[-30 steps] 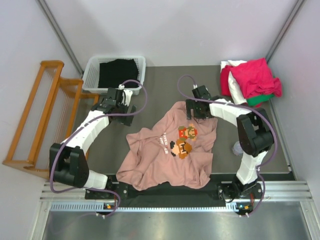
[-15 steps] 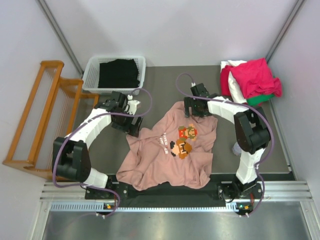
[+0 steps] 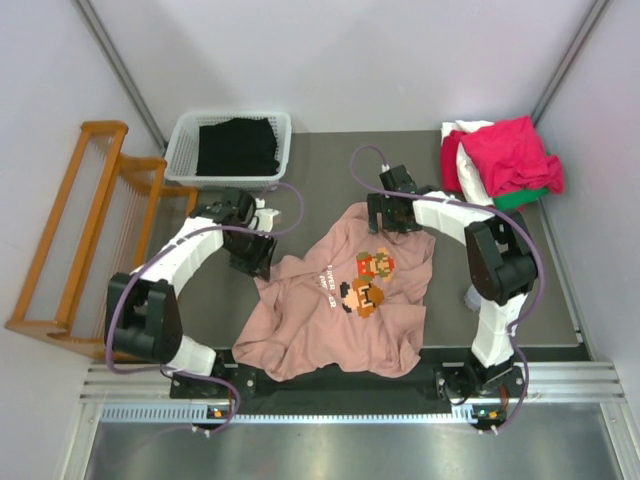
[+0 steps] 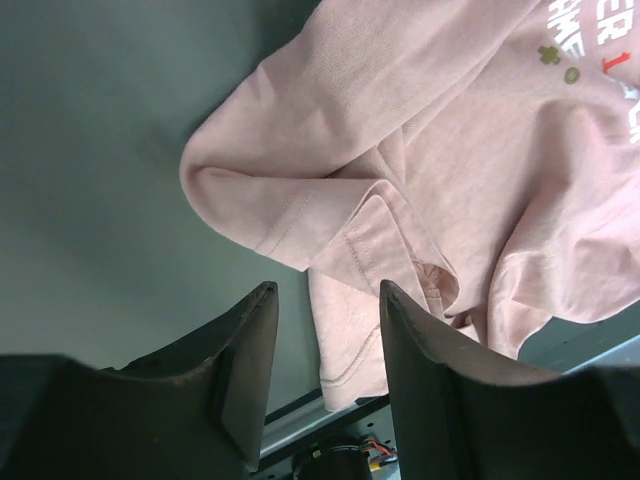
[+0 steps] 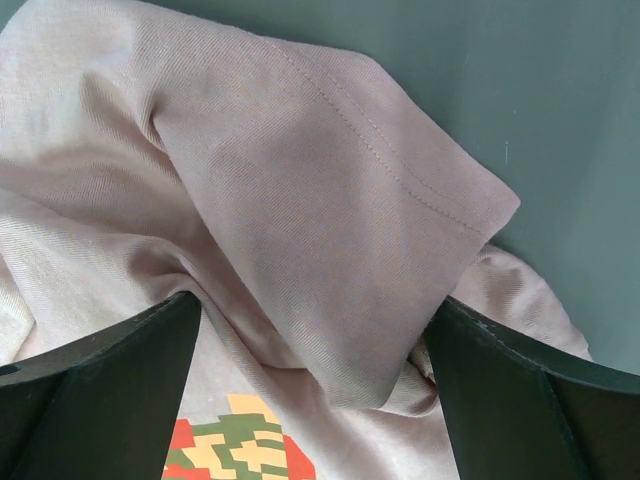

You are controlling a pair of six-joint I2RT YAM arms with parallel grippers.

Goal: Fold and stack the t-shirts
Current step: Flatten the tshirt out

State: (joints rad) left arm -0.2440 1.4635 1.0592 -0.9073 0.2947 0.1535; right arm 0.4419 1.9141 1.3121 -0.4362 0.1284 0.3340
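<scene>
1. Dusty-pink t-shirt (image 3: pixel 345 300) lies crumpled mid-surface (image 3: pixel 320 170), print upward, between the two arms.
2. Left hand (image 4: pixel 325 290) hovers partly open over a hemmed edge at the shirt's left side, pinching nothing yet.
3. Right hand (image 5: pixel 312 305) gapes wide astride the far sleeve fold, gripping nothing.
4. Likely best: catch each hem deep between the fingers, then draw outward evenly to flatten.
5. Cloth looks soft and rumpled, with stitched hems, pixel figures and white lettering.
6. Other t-shirts (image 3: pixel 505 160) sit heaped at the far right corner.
</scene>
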